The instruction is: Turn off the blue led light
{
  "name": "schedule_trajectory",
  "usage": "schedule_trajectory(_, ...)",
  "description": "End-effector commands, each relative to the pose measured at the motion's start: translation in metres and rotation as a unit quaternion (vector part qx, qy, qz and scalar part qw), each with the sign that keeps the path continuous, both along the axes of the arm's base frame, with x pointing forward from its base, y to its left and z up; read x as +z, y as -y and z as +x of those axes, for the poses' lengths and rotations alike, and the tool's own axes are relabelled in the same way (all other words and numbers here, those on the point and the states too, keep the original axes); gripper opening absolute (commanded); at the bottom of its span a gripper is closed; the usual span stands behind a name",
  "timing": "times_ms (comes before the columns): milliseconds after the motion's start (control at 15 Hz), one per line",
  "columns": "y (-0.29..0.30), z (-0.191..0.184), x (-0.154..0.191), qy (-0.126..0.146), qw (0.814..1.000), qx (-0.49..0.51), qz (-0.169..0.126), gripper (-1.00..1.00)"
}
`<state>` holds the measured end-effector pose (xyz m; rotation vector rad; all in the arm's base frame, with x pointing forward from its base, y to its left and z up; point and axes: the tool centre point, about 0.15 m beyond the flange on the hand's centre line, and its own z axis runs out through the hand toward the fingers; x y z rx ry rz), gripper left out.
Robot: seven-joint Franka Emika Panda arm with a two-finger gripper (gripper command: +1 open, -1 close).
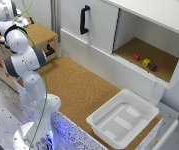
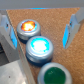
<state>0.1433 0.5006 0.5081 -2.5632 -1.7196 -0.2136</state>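
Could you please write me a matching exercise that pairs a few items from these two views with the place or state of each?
Things:
1. blue LED button
2. green button
3. white bin
4. red cube

Places or states:
A. inside the open cabinet compartment
B. glowing brightly, between the other two buttons
C. on the cork surface, nothing in it
D. unlit, next to the glowing blue one

Pairs: 1-B, 2-D, 3-C, 4-A
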Motion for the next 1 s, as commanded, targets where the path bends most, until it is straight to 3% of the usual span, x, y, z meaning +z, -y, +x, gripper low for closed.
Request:
schedule_trajectory(0,-0.059,-0.009,-0.003,0.019,0.999,-0.006,-0.036,1.0)
schedule_trajectory(133,-0.061,-0.006,-0.013,0.016,0.999,0.016,-0.041,1.0)
schedule_trajectory(200,-0.06,-0.001,-0.014,0.019,0.999,0.018,-0.042,-1.0)
schedule_trajectory(933,-0.049,0.013,-0.024,0.023,0.999,0.008,-0.042,-1.0)
